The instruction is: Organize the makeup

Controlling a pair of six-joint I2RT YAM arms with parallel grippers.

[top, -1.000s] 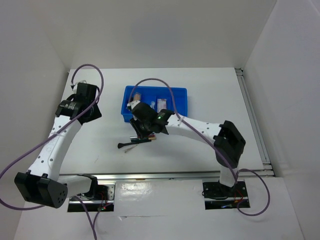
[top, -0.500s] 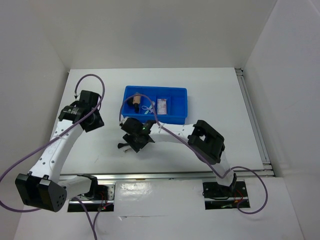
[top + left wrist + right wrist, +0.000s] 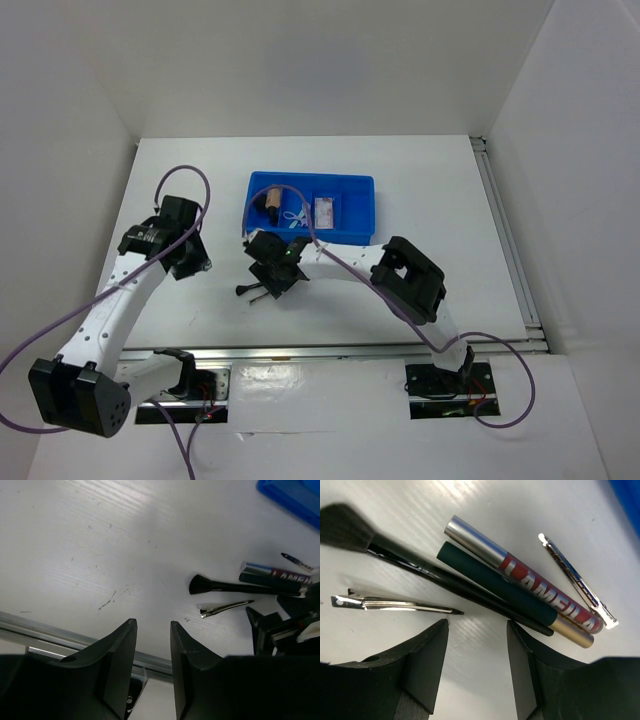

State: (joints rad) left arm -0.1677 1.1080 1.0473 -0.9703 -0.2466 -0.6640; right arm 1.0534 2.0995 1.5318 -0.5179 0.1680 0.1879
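Loose makeup lies on the white table in front of the blue tray [image 3: 355, 190]. The right wrist view shows a black-tipped brush [image 3: 350, 530], a dark teal pencil with a gold end [image 3: 505, 597], a silver and red tube [image 3: 530, 582], a silver clip [image 3: 395, 604] and a slim foil stick [image 3: 575, 582]. My right gripper [image 3: 477, 625] is open and empty, low over the table just short of the brush handle. In the top view it [image 3: 272, 282] hides most of the pile. My left gripper [image 3: 152, 625] is open and empty, left of the brush [image 3: 235, 586]. The tray holds a tan stub [image 3: 272, 201], a lilac-clear piece [image 3: 294, 217] and a pinkish packet [image 3: 323, 210].
The tray's near wall stands just behind the pile [image 3: 630, 500]. A metal rail [image 3: 330, 352] runs along the table's near edge and shows under my left fingers [image 3: 120, 645]. White walls close in the table on three sides.
My right gripper came from the tray's front down over the loose pile, then held still. My left gripper moved nearer and slightly right, toward the pile.
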